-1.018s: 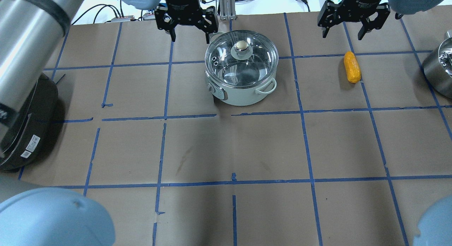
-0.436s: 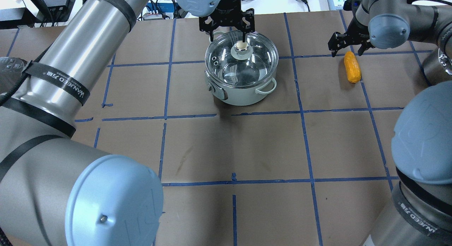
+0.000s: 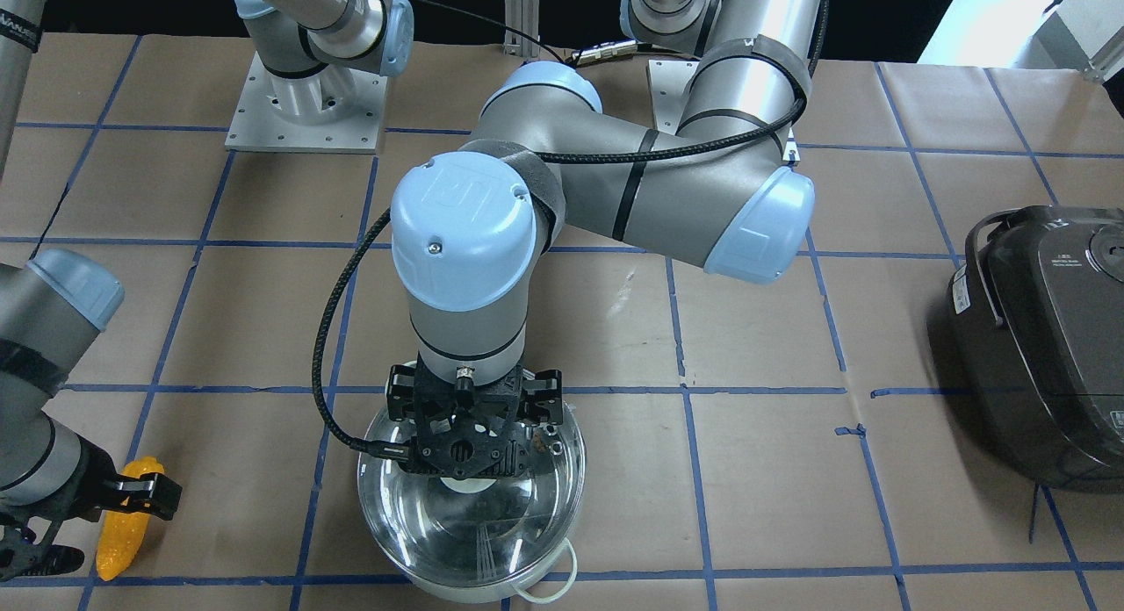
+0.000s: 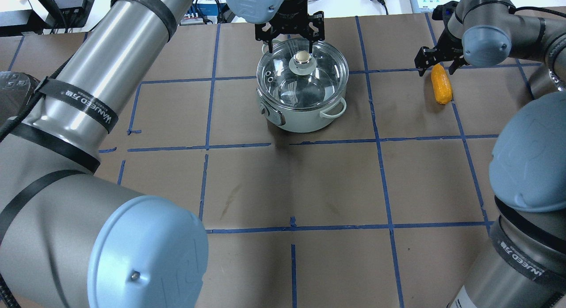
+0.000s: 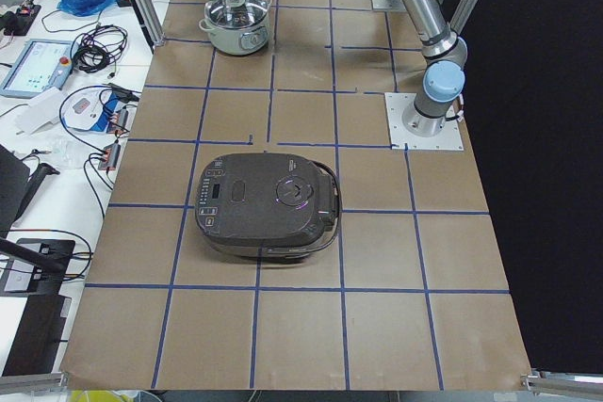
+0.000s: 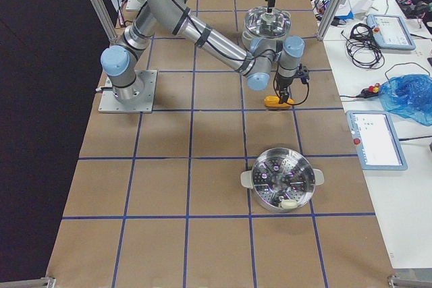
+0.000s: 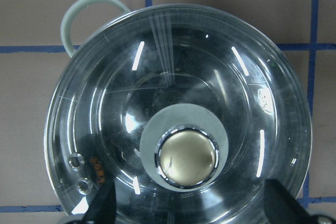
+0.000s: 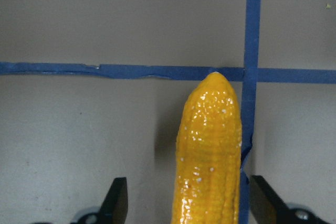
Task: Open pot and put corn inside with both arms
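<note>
The pot [image 4: 305, 115] has a pale body, a shiny steel inside, pale loop handles and a clear glass lid [image 4: 327, 75] with a round knob [image 4: 302, 57]. The lid is on. My left gripper [image 4: 290, 46] is open and hangs over the lid. In the left wrist view its fingertips [image 7: 100, 208] stand on either side of the knob [image 7: 187, 157], not touching it. The yellow-orange corn [image 4: 441, 84] lies on the table to the right. My right gripper [image 4: 438, 65] is starting to close over the corn's far end, and its fingers [image 8: 116, 203] straddle the cob [image 8: 210, 150].
A dark grey rice cooker [image 5: 268, 204] sits at the table's left end. A steel pot with a steamer insert [image 6: 283, 183] stands beyond the corn at the right end. Blue tape lines grid the brown table [image 4: 292, 184].
Both arms have reached out from the near edge. The left gripper has come over the lid knob and the right gripper has come down over the corn's tip. The left stays open and the right is starting to close.
</note>
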You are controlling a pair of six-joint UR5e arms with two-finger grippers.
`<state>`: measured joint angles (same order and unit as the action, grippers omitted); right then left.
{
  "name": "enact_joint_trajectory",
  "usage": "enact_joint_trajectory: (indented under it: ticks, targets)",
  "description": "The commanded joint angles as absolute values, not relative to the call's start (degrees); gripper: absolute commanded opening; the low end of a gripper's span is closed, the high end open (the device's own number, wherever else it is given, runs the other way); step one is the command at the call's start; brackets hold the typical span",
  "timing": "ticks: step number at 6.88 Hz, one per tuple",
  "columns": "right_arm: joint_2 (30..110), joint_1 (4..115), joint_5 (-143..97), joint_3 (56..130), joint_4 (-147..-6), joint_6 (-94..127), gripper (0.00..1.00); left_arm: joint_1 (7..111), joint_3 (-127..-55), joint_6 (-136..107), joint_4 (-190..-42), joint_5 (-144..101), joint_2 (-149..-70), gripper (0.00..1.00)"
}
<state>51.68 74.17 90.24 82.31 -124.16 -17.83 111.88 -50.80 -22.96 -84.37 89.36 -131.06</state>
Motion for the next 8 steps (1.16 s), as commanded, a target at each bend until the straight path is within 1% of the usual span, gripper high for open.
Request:
enact_joint_trajectory:
  ticks: [1, 2, 3, 5, 7, 8]
  targets:
    - [50.3, 73.7, 90.2, 82.4, -125.4, -18.3, 0.68, 112.4, -51.0, -24.5, -83.2, 88.9, -132.0, 1.00]
    - [50.3, 73.7, 90.1, 82.3, -126.1, -18.2, 0.40, 112.4, -51.2, -24.2, -83.2, 89.1, -132.4, 1.00]
    - [50.4, 73.7, 90.1, 82.2, -126.0, -18.2, 0.24, 112.4, -51.2, -23.7, -83.1, 89.2, -132.5, 1.00]
    - [51.2, 73.7, 90.2, 81.2, -125.7, -18.2, 0.22, 112.3, -51.2, -23.8, -83.1, 89.7, -132.5, 1.00]
    - [56.0, 74.4, 87.7, 81.4, -124.2, -18.3, 0.23, 112.3, -51.8, -24.4, -83.0, 89.7, -133.1, 1.00]
    - [56.9, 75.3, 85.7, 81.2, -122.9, -18.0, 0.23, 112.3, -51.5, -24.3, -82.9, 89.8, -133.7, 1.00]
